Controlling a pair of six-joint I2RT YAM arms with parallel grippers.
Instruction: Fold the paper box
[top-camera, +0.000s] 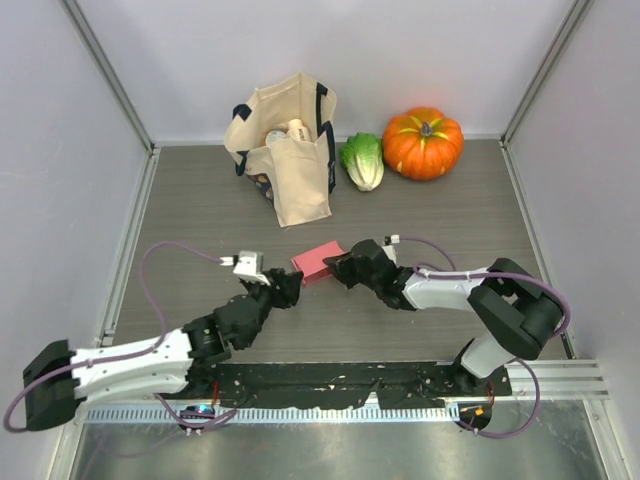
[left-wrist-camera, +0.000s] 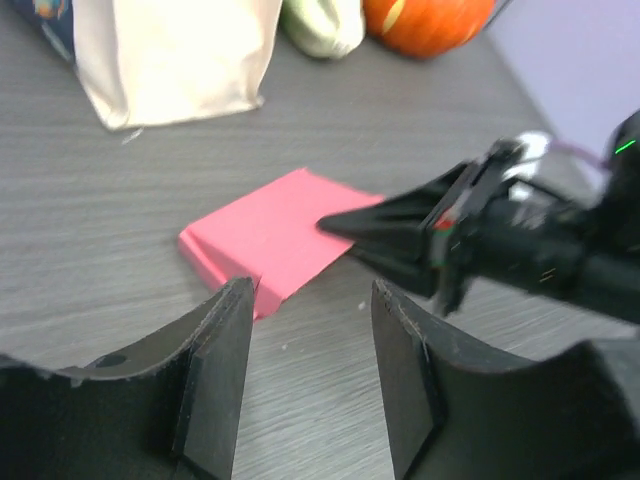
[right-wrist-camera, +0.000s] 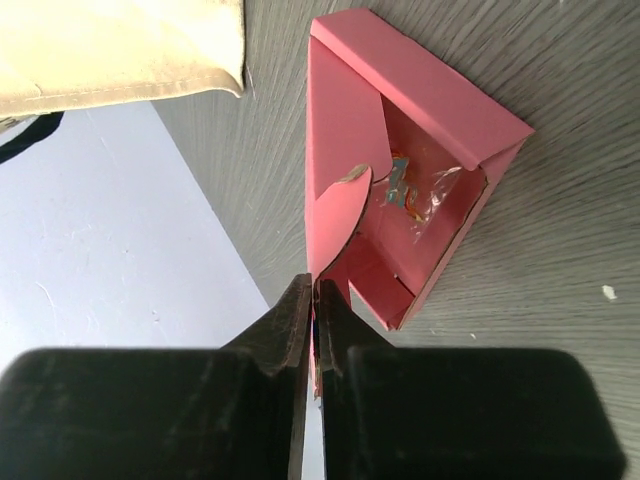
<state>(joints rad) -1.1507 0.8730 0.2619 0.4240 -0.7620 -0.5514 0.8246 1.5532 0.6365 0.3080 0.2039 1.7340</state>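
Observation:
The pink paper box lies on the grey table near the middle, between the two arms. In the right wrist view the paper box shows an open end with a rounded flap and a small shiny wrapped thing inside. My right gripper is shut on the thin edge of the box's side panel by that flap; from above the right gripper sits at the box's right end. My left gripper is open just in front of the near corner of the paper box, with nothing between its fingers. From above the left gripper is beside the box's left end.
A beige tote bag with items inside stands at the back. To its right lie a green lettuce and an orange pumpkin. Pale walls close in the table on three sides.

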